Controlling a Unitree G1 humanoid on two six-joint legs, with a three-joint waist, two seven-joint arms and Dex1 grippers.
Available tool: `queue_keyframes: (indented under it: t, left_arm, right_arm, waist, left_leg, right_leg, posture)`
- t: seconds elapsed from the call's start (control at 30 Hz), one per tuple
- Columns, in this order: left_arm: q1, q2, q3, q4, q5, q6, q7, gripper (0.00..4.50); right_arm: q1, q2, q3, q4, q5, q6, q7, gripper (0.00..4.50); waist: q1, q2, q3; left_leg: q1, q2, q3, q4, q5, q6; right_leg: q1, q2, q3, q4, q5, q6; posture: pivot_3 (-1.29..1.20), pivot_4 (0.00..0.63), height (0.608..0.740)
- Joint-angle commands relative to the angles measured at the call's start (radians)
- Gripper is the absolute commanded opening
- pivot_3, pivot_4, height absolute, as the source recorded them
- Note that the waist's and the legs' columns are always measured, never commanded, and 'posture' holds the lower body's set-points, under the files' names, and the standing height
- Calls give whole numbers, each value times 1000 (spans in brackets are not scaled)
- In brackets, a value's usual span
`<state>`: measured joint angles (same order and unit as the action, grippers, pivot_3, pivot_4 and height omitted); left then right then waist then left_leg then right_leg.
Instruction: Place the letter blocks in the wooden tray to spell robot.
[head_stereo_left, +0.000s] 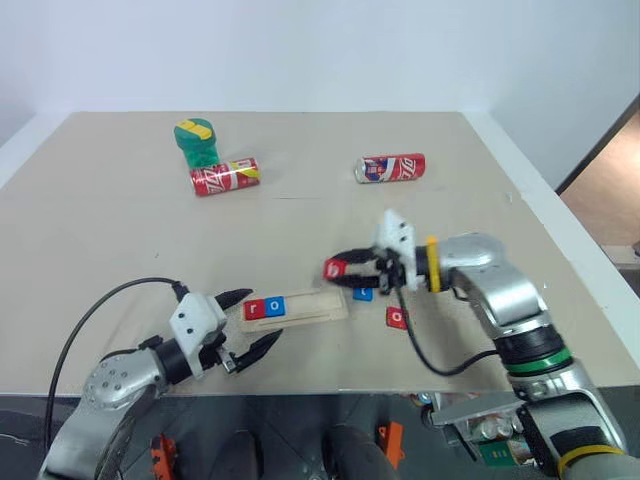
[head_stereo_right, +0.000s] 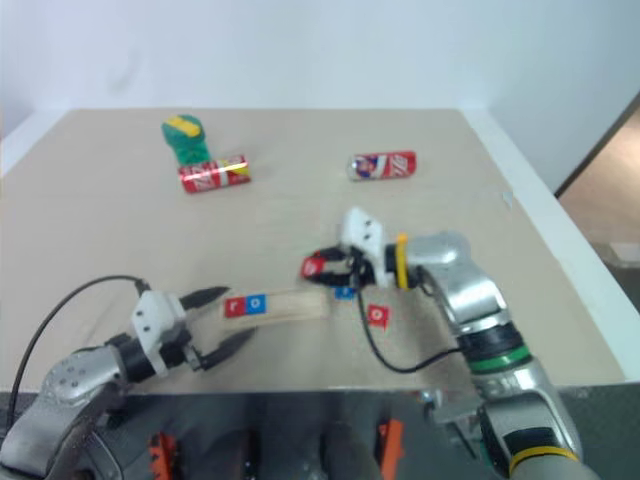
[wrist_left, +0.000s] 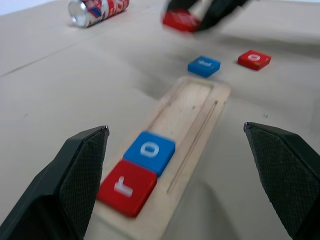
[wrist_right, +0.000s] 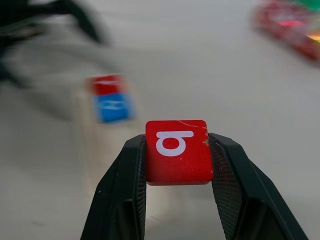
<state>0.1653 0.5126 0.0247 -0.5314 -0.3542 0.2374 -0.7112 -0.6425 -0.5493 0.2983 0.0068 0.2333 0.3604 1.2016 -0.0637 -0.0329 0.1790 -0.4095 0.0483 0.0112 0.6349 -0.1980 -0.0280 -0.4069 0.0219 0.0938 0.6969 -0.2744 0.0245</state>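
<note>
- Left gripper (head_stereo_left: 250, 325), nearest, hovers with jaws spread wide and empty at the tray's (head_stereo_left: 320, 305) left end.
- Red r (head_stereo_left: 256, 309) and blue o (head_stereo_left: 276, 306) sit side by side in that end.
- Right gripper (head_stereo_left: 338, 270) pinches red b (wrist_right: 177, 151) above the tray's right end.
- Blue tile (head_stereo_left: 363, 293) and red o tile (head_stereo_left: 397, 318) lie on the table (head_stereo_left: 120, 220) just right of the tray.

Letter on the loose blue block (head_stereo_left: 363, 293) too small to read, partly hidden behind the right gripper (head_stereo_left: 345, 272); far cans (wrist_right: 290, 27) blurred.
</note>
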Motion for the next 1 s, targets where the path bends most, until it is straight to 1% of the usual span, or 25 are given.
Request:
queue_keyframes:
  t: [0.03,0.27,0.37,0.73,1.0]
  left_arm:
    - [12,-9,34,-38,-15,-25,21,4500]
    - [45,-26,29,-77,-18,-7,58,4500]
    - [52,-33,23,-87,-13,-4,77,4500]
    - [47,-27,10,-94,-9,-1,94,4500]
    - [53,-25,-1,-96,-4,-5,96,4500]
  right_arm:
    - [-22,24,53,40,-36,-79,42,1203]
    - [-112,138,101,230,-107,-162,23,1203]
    - [-121,171,117,265,-128,-184,25,1203]
    - [-122,217,126,318,-160,-210,20,1203]
    - [-132,207,113,358,-172,-242,27,1203]
  waist:
    - [0,0,0]
    - [-6,-2,1]
    - [-9,-2,1]
    - [-9,-2,1]
    - [-9,-2,1]
  left_leg:
    - [0,-1,1,0,0,0]
    - [1,-2,4,1,0,0]
    - [1,-2,5,1,0,0]
    - [1,-1,4,0,0,-1]
    - [1,-1,4,0,0,-1]
  right_leg:
    - [0,-1,0,0,0,1]
    - [0,-3,3,0,1,3]
    - [0,-3,3,0,1,3]
    - [0,-2,3,0,1,3]
    - [0,-2,3,0,1,3]
  posture:
    - [0,150,740]
    - [0,150,740]
    - [0,150,740]
    - [0,150,740]
    - [0,150,740]
